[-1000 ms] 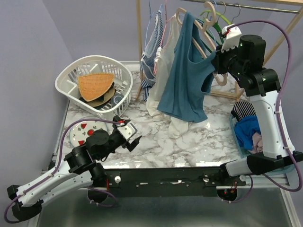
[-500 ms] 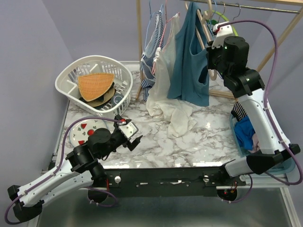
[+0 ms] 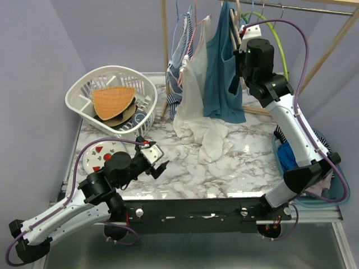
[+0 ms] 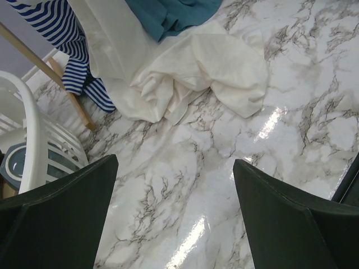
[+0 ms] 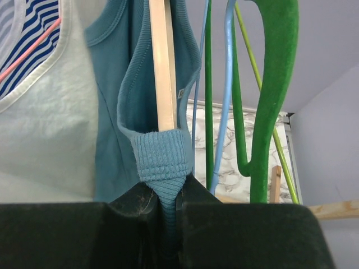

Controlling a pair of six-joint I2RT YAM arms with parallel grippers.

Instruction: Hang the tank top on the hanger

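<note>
The teal tank top [image 3: 221, 73] hangs from the rail at the back, next to a cream-white garment [image 3: 196, 95]. My right gripper [image 3: 239, 60] is high up beside it, shut on one ribbed shoulder strap [image 5: 160, 159]. The strap loops round the beige hanger [image 5: 162, 67], whose wooden arm runs straight up from the jaws. The hanger's hook is out of view. The tank top's hem shows in the left wrist view [image 4: 174, 14]. My left gripper [image 3: 159, 168] is open and empty, well above the marble table [image 4: 185, 190] at the front left.
A white basket [image 3: 73, 101] with hats stands at the back left, a plate [image 3: 98, 156] before it. A striped garment [image 3: 180, 61] hangs by the rack's wooden post [image 3: 164, 45]. Green [image 5: 275, 84] and light-blue [image 5: 227, 84] hangers hang right of the strap. A bin of clothes [image 3: 291, 157] is at the right.
My right arm has swung left and back with the strap. The tank top now hangs straighter and higher on the hanger. The left arm has not moved.
</note>
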